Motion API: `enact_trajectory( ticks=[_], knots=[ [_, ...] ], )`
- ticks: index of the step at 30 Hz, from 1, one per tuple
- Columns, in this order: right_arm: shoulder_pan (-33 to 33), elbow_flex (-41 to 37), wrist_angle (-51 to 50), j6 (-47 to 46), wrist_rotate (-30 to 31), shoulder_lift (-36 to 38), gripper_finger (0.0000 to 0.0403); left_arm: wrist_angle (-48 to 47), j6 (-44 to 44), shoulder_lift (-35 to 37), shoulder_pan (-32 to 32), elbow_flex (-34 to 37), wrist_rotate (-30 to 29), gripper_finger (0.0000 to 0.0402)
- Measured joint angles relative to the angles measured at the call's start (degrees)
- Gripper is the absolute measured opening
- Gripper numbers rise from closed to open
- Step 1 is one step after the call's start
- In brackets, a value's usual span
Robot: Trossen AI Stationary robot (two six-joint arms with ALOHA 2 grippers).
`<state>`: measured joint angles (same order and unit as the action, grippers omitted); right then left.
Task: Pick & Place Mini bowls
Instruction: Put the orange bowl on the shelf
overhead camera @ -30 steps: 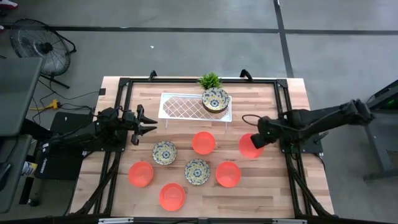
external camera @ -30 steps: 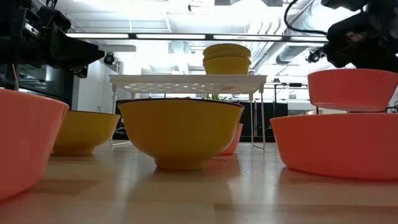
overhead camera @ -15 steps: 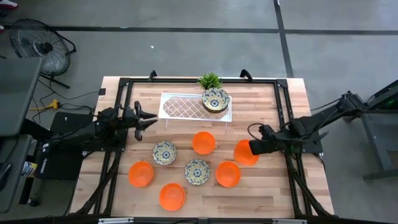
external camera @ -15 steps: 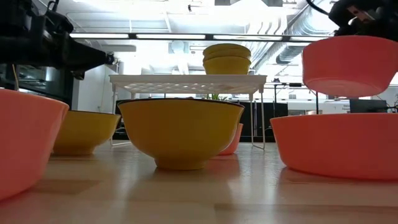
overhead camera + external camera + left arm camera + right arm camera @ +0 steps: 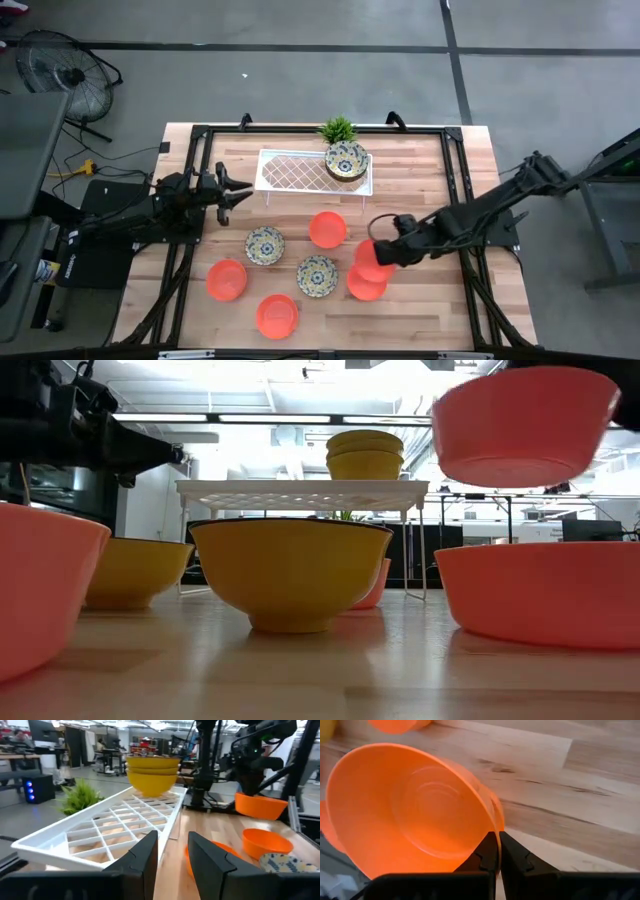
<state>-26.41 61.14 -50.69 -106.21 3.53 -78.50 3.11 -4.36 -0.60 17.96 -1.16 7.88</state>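
Orange bowl (image 5: 371, 257), pinched by its rim in the clenched right gripper (image 5: 496, 851), hangs just above another orange bowl (image 5: 364, 286) for stacking, while the left gripper (image 5: 222, 190) waits, fingers parted, beside the white tray (image 5: 290, 172).

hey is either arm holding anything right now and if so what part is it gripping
Yes. The right gripper holds a plain orange bowl by its rim, fingers pinched over the edge, lifted off the table. The left gripper is open and holds nothing, near the white tray.
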Motion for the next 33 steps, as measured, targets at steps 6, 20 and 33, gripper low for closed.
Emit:
enact_trajectory(
  ticks=[6,20,33],
  knots=[
    [0.06,11.82,-7.11,1.27,1.12,-8.99,0.0000,-2.12,-0.01,-0.09,0.01,-1.68,10.27,0.0106],
    [1.10,22.70,-11.22,8.02,4.50,-18.04,0.0000,-12.80,8.79,-3.58,-0.01,-13.65,14.28,0.0106],
    [5.51,22.70,-9.67,16.89,5.39,-18.04,0.0000,-23.22,21.83,-26.43,-6.66,-29.82,11.20,0.0106]
  ],
)
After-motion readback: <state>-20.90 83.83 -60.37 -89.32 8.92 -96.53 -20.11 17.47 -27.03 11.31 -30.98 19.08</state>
